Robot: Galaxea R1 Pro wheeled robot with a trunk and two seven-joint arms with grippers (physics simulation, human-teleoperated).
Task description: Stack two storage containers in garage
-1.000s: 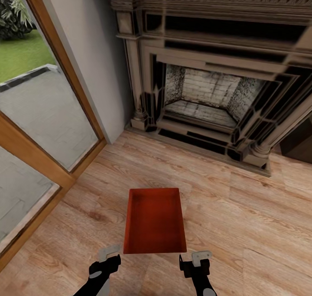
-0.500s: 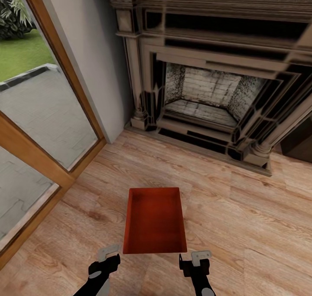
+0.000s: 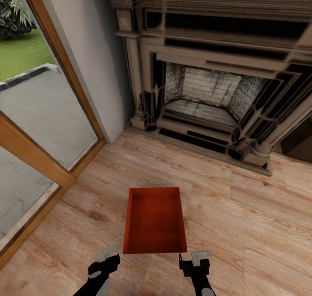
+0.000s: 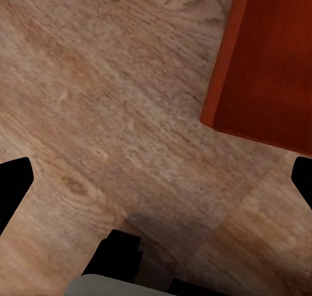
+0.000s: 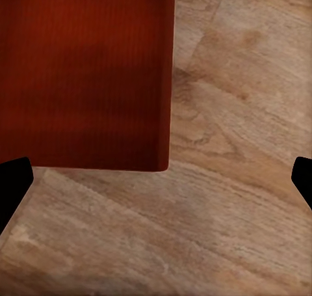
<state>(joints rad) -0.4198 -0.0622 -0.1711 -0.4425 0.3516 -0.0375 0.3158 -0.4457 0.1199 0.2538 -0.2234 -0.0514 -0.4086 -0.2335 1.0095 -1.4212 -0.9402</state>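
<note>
Head view: storage container point(image 3: 155, 220) between left gripper point(image 3: 106, 259), right gripper point(image 3: 197, 261); both spread, empty.

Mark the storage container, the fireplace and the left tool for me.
storage container point(image 3: 155, 220): head view, on its inside bottom.
fireplace point(image 3: 208, 90): head view, on the brick back of its firebox.
left tool point(image 3: 108, 253): head view, midway between its fingertips.

Red-orange storage container point(image 3: 155, 220) — upright, open-topped

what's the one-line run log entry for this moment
room: living room | bin: on wood floor | left end effector: open | right end effector: open | held: nothing
</note>
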